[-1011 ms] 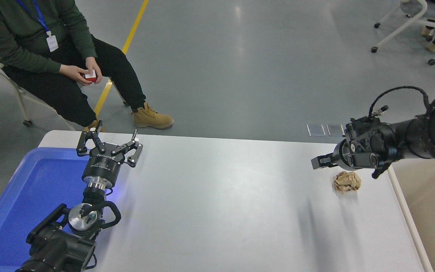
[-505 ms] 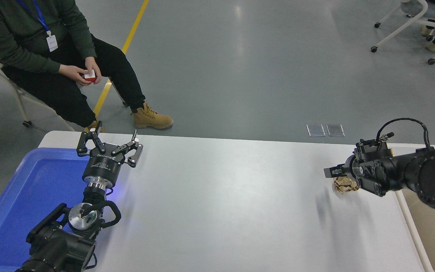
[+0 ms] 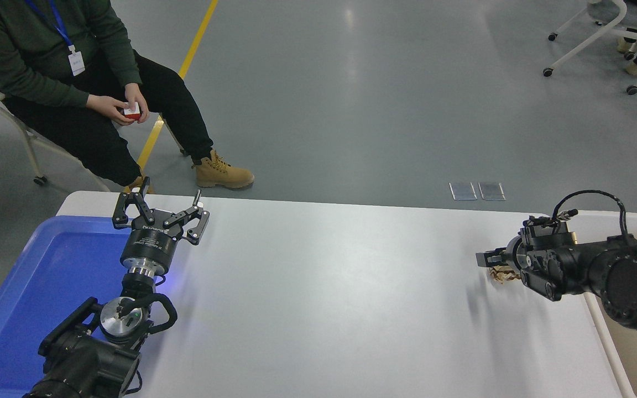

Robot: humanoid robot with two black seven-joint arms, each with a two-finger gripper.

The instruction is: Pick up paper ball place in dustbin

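We have dropped our right gripper (image 3: 496, 264) over the paper ball (image 3: 502, 273), now mostly hidden beneath it; we cannot tell its opening, so the grasp seems imminent.

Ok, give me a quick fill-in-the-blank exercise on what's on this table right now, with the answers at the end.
1. The paper ball lies near the table's ____ edge.
2. The parked left gripper sits beside a tray coloured ____.
3. The right gripper is down at the paper ____.
4. The seated person wears boots coloured ____.

Missing words: right; blue; ball; tan
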